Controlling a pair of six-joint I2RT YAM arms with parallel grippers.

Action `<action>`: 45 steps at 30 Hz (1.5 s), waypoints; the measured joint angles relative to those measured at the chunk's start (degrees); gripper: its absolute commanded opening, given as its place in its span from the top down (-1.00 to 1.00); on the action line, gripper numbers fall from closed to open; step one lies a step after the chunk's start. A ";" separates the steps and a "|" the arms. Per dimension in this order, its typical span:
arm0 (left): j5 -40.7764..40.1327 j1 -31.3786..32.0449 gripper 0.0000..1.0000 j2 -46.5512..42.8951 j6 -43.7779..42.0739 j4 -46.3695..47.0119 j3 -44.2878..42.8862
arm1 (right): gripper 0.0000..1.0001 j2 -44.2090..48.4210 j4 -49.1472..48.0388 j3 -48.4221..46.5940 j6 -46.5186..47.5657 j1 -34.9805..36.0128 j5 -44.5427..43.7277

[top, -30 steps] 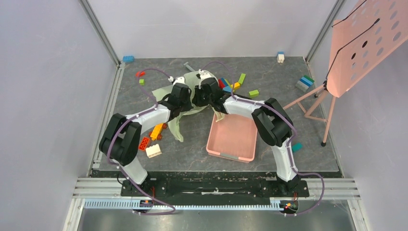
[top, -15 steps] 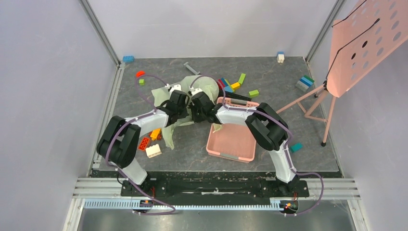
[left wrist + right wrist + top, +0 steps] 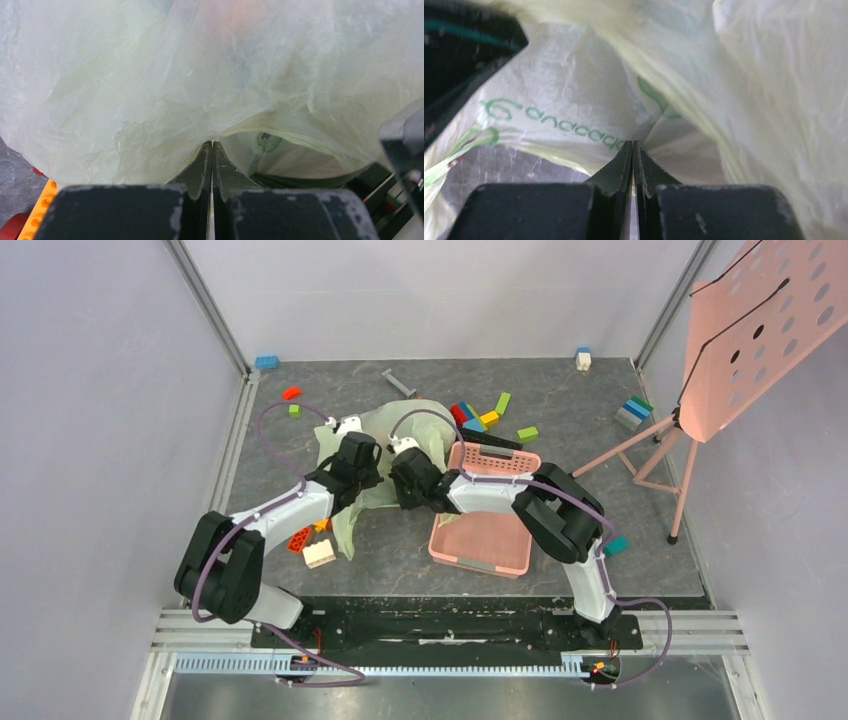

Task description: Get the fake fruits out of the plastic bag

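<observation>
The pale green plastic bag lies crumpled mid-table, left of the pink basket. My left gripper is shut on a fold of the bag; its fingertips pinch the film. My right gripper is shut on the bag's printed edge, with its fingertips closed on it. The two grippers sit close together at the bag's near side. An orange-pink blur shows through the film at the top of the left wrist view. No fake fruit is clearly in sight.
The pink basket lies right of the bag. Toy blocks lie near the left arm and behind the basket. A pink perforated stand rises at the right. Walls close in left and right.
Both grippers have pulled the bag toward the near side and a little left. The basket's far rim is now uncovered, and the left arm has swung left.
</observation>
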State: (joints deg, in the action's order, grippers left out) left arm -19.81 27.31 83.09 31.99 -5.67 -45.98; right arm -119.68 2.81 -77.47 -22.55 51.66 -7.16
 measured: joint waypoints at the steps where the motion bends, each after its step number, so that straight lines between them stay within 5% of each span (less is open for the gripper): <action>1: 0.42 0.00 0.96 -0.31 0.11 0.33 0.11 | 0.90 0.74 -0.79 1.36 -0.48 0.37 0.02; 10: 4.35 0.00 0.96 1.22 1.66 4.09 0.96 | 0.92 6.10 -6.47 10.97 -5.55 2.19 1.62; 25: 16.94 -0.20 0.96 -0.90 6.84 9.66 8.13 | 0.93 6.71 -7.13 12.09 -8.17 2.36 2.12; 45: 13.97 -2.60 0.96 6.29 9.16 17.90 2.69 | 0.95 6.69 -8.31 12.70 -9.90 2.40 2.51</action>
State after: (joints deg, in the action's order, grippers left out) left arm -5.85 24.71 89.38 41.15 12.23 -43.29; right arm -112.99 -5.50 -64.77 -32.45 54.06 -4.64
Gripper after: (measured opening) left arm 0.028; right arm 0.031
